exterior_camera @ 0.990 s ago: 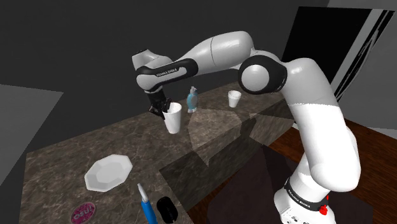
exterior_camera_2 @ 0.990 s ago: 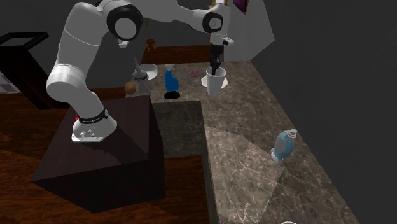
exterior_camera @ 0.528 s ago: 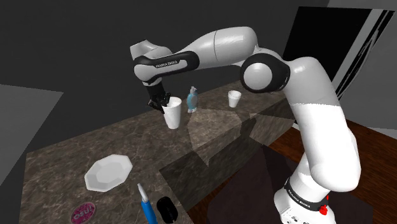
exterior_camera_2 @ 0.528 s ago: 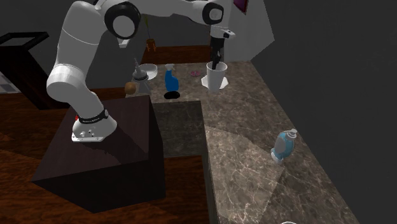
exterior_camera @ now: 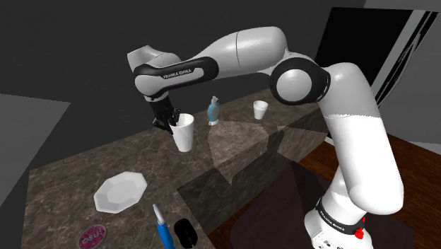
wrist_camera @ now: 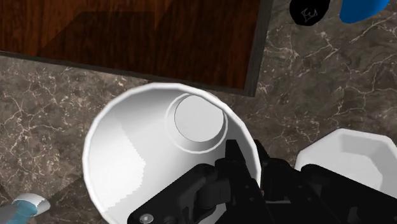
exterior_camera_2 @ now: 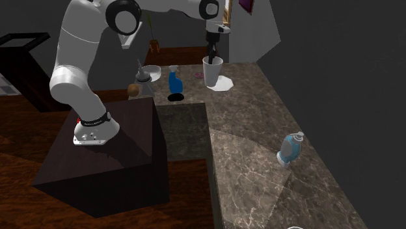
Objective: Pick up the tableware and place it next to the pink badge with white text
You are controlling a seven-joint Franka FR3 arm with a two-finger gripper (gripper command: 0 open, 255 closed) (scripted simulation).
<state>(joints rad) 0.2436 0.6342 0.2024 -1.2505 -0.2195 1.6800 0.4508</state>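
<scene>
- Badge, pink with white letters, lies flat by the near edge of the countertop. The cup has to end up beside it.
- Blue tube and a black lump lie along that same near edge. I think that side of the badge has less room.
- White plate sits a little further in from the edge. It is near the badge but not touching it, and the gap between them looks like a good landing spot.
- White cup is over the middle of the countertop, well apart from the badge, and it looks lifted off the stone. The black gripper is shut tight on its rim, with one finger inside the cup and one outside, pinching the wall. I think this hold keeps the cup upright with its mouth up. The cup has nothing in it.
- Spray bottle and a small white cup stand near the far edge, out of the way.
</scene>
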